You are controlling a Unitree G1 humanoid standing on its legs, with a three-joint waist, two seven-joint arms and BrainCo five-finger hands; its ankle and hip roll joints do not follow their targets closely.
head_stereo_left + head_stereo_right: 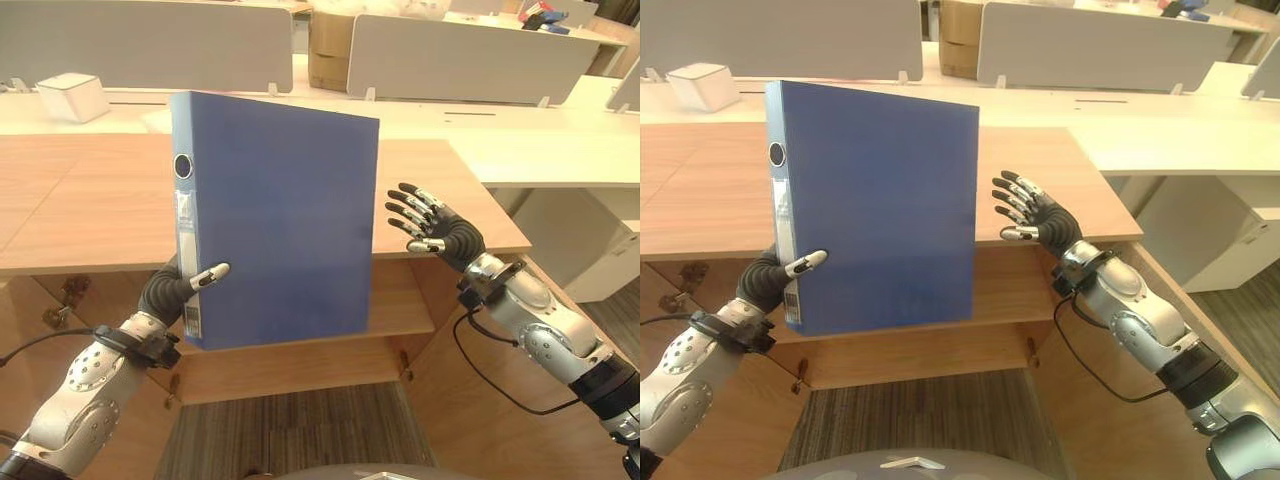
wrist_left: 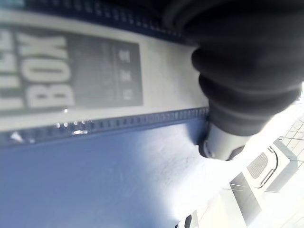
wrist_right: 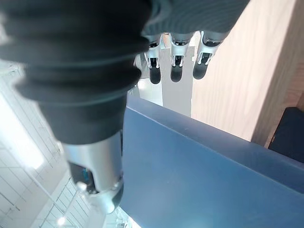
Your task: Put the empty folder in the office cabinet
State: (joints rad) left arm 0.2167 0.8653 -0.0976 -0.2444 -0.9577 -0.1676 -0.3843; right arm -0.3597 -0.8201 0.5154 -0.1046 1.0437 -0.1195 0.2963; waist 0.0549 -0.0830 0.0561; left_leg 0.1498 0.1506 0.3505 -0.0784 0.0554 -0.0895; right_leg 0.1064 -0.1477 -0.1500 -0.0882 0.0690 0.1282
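A blue folder (image 1: 280, 220) stands upright in the air in front of the wooden cabinet (image 1: 90, 200), its labelled spine toward my left. My left hand (image 1: 170, 290) is shut on the lower part of the spine, thumb laid across the label (image 2: 95, 76) and fingers hidden behind the cover. My right hand (image 1: 445, 232) hovers open just off the folder's right edge, fingers spread and a small gap away from it. In the right wrist view the fingertips (image 3: 176, 71) hang over the folder's blue edge (image 3: 199, 180). An open shelf (image 1: 400, 310) shows under the cabinet's top, behind the folder.
A white box (image 1: 72, 95) sits on the white desk beyond the cabinet. Grey partition screens (image 1: 140, 45) and a cardboard box (image 1: 328, 45) stand further back. More white desks (image 1: 540, 150) lie to the right. Striped carpet (image 1: 300, 430) covers the floor below.
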